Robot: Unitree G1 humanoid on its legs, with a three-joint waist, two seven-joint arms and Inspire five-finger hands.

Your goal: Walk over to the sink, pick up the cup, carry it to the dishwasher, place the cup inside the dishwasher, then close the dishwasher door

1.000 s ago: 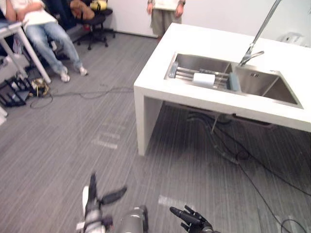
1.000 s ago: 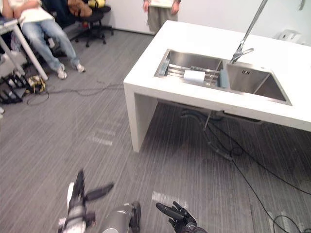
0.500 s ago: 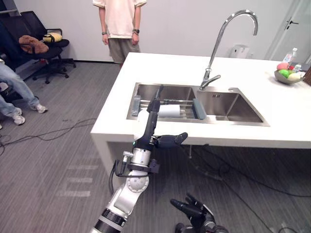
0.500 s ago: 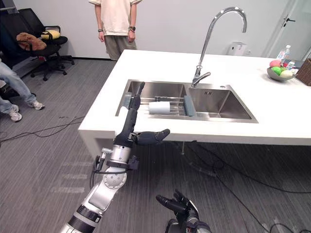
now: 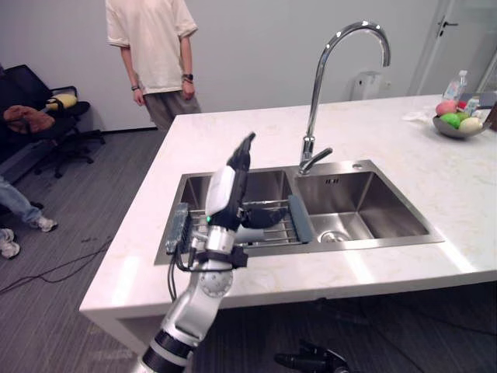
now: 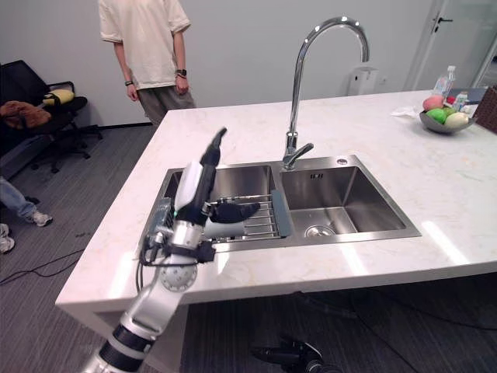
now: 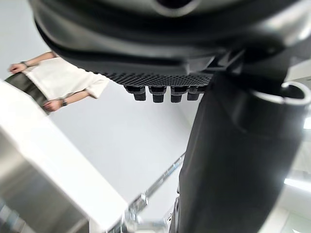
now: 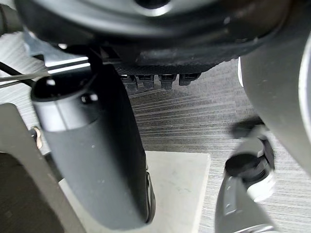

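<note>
The white cup lies on its side on the wire rack across the left basin of the steel sink; just a pale bit of it shows under my left thumb. My left hand is raised upright in front of that basin, fingers straight, thumb stretched toward the rack, holding nothing. Its fingers also look straight in the left wrist view. My right hand hangs low below the counter's front edge, fingers relaxed and empty.
A tall curved faucet rises behind the sink in the white counter. A bowl of fruit and a bottle stand at the counter's far right. A person stands past the counter; office chairs stand at left.
The camera has come up close to the counter, so the sink now looks larger and nearer. My left hand has risen in front of the left basin. The right hand remains low.
</note>
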